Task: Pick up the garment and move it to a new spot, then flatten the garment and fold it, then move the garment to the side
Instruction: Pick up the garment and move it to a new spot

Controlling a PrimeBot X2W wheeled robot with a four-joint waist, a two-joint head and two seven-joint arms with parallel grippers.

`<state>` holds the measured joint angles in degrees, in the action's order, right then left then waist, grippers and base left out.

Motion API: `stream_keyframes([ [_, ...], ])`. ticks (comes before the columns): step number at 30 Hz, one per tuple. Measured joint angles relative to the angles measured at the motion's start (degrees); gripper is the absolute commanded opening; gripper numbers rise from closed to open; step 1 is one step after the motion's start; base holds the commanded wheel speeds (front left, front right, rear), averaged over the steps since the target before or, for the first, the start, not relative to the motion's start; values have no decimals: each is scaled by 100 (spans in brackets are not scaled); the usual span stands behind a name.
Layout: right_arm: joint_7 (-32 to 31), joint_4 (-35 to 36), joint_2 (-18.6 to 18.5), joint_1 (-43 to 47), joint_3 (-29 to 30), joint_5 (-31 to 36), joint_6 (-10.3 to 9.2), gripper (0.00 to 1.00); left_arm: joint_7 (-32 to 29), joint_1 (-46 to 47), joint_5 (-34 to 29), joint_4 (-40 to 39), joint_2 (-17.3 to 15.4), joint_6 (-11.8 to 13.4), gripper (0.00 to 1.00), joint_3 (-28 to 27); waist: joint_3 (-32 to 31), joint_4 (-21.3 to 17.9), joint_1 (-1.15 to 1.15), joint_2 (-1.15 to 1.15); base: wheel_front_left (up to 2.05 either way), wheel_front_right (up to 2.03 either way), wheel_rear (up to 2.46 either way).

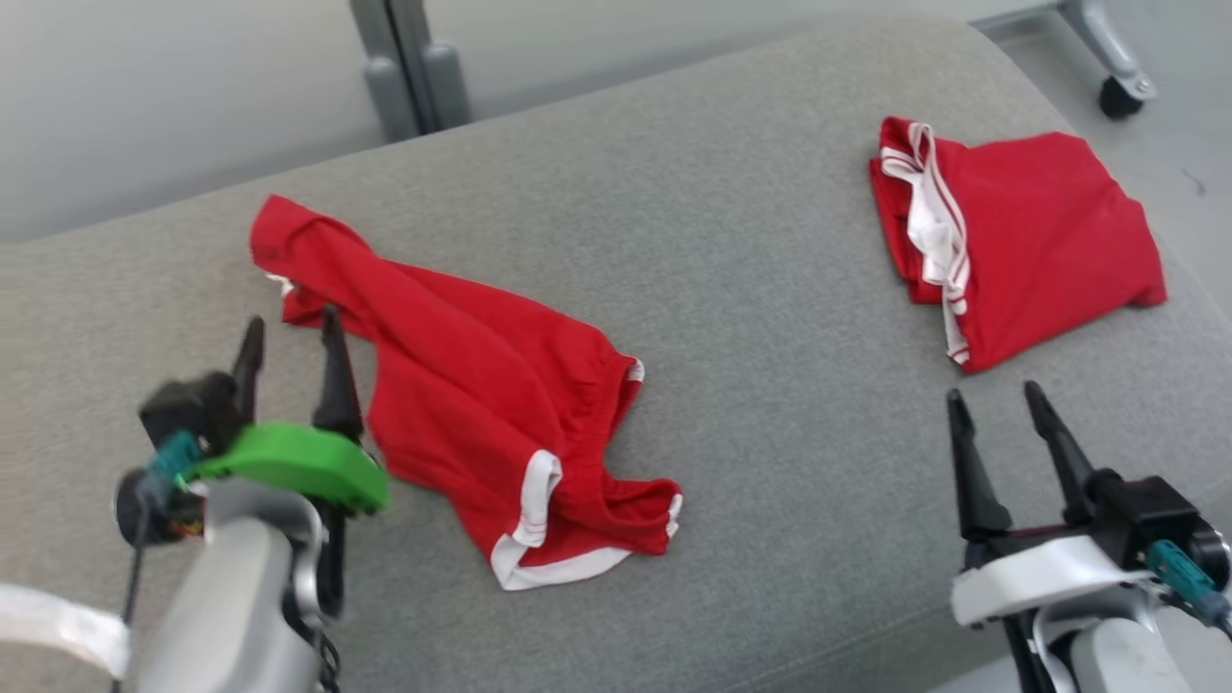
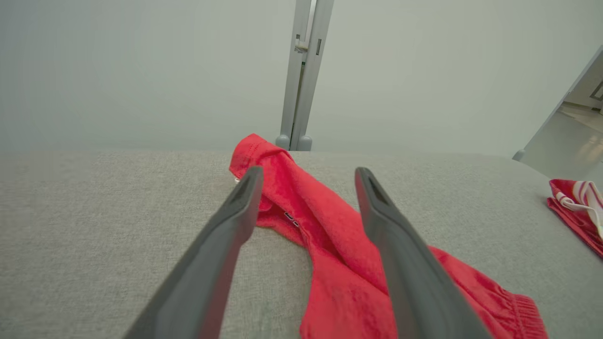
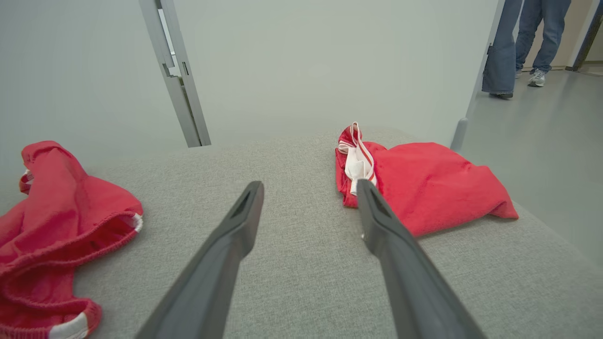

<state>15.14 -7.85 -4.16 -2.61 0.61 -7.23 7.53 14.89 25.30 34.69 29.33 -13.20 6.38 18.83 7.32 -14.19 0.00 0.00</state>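
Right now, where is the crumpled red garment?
In the head view the crumpled red garment lies left of centre on the grey cushion, right of the left end effector; the folded red garment sits apart at the far right.

Grey cushion (image 1: pixel 751 289), pale wall (image 3: pixel 306 61)

Overhead head, low wrists, common garment (image 1: pixel 481 404)

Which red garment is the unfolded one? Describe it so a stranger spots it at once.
Start from the wide grey cushion. On its left half, next to the open left gripper, lies a crumpled red garment with white-trimmed hems. Unlike the neatly folded red garment at the far right, it sprawls loose and wrinkled.
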Motion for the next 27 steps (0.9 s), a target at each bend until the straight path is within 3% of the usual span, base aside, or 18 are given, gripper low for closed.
stream_keyframes([
  [5, 0, 164, -75, 363, 410, 79, 0, 100, 15, -1155, -544, -1009, 323, 170, 100, -163, -202, 388, 0, 0, 0, 0, 0],
  [9, 0, 252, -102, 575, 612, 115, 0, 100, 15, -2011, -1078, -1485, 417, 109, 100, -310, -361, 718, 0, 0, 0, 0, 0],
  [18, 0, 285, -129, 875, 653, 76, 0, 100, 15, -3190, -1922, -2061, 802, -219, 100, -1029, -646, 1400, 0, 0, 0, 0, 0],
  [27, 0, 145, -32, 1154, 621, 51, 0, 100, 15, -3317, -2347, -2139, 1007, -656, 100, -1388, -867, 1804, 0, 0, 0, 0, 0],
])
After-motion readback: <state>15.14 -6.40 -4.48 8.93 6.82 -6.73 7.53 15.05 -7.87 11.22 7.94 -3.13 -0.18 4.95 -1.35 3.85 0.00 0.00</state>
